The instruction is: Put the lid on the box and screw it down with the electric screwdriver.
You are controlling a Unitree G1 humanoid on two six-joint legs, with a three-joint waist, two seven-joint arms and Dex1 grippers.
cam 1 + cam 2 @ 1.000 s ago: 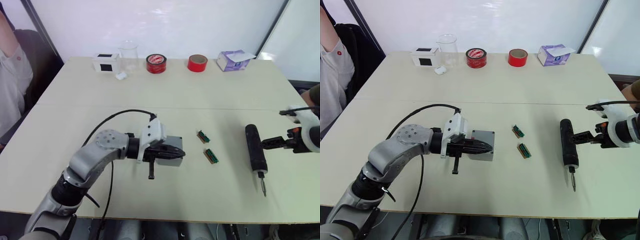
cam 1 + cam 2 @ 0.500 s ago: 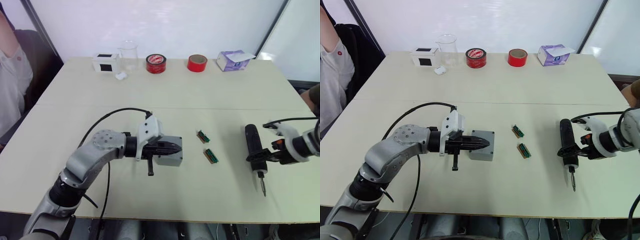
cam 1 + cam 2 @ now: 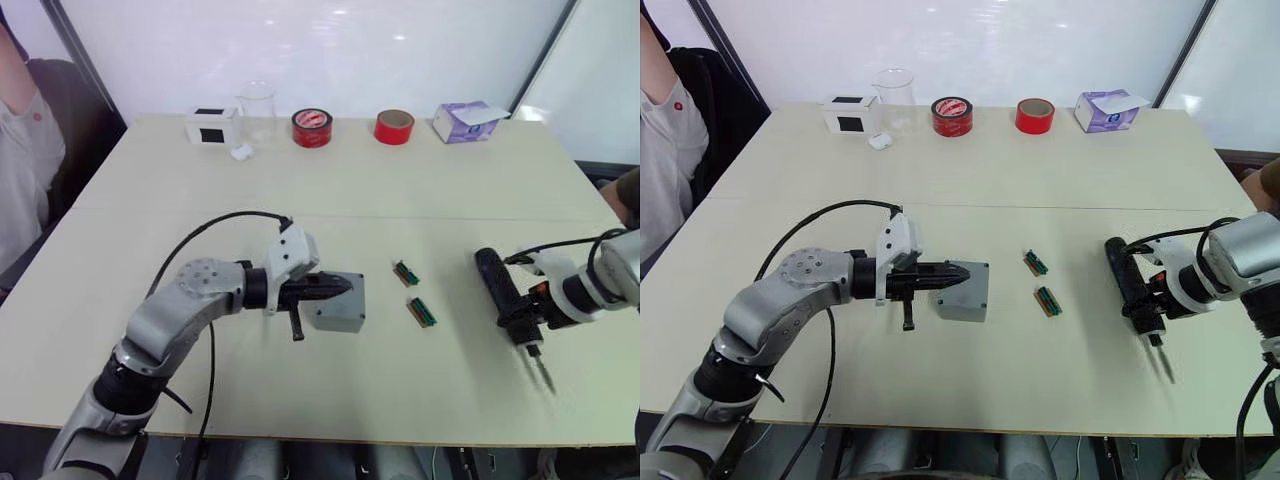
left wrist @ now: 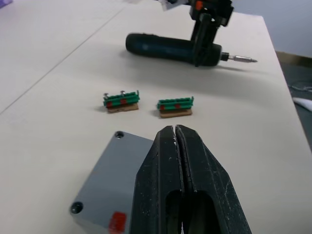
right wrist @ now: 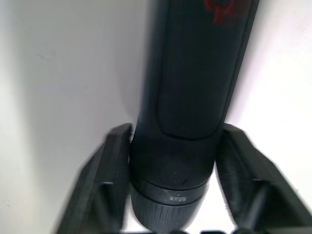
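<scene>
The grey box (image 3: 338, 316) stands at mid-table with the lid (image 4: 109, 170) lying flat on top of it, corner screw holes and a red mark showing. My left gripper (image 3: 348, 284) is shut with nothing between its fingers, its tips lying over the lid's top. To the right, the black electric screwdriver (image 3: 494, 275) lies slanted on the table, its bit (image 3: 1165, 361) pointing toward the near edge. My right gripper (image 3: 524, 319) is shut on the screwdriver's front end, one finger (image 5: 114, 151) on each side of the barrel.
Two small green circuit boards (image 3: 406, 272) (image 3: 422, 311) lie between the box and the screwdriver. Along the far edge stand a white box (image 3: 212, 125), a glass beaker (image 3: 257, 108), two red tape rolls (image 3: 313, 127) (image 3: 395, 126) and a purple tissue box (image 3: 465, 120). A person (image 3: 25, 150) sits at the left.
My right gripper has moved in from the right and shut around the screwdriver's front end. The screwdriver has turned and now lies slanted. My left gripper has stayed over the lid.
</scene>
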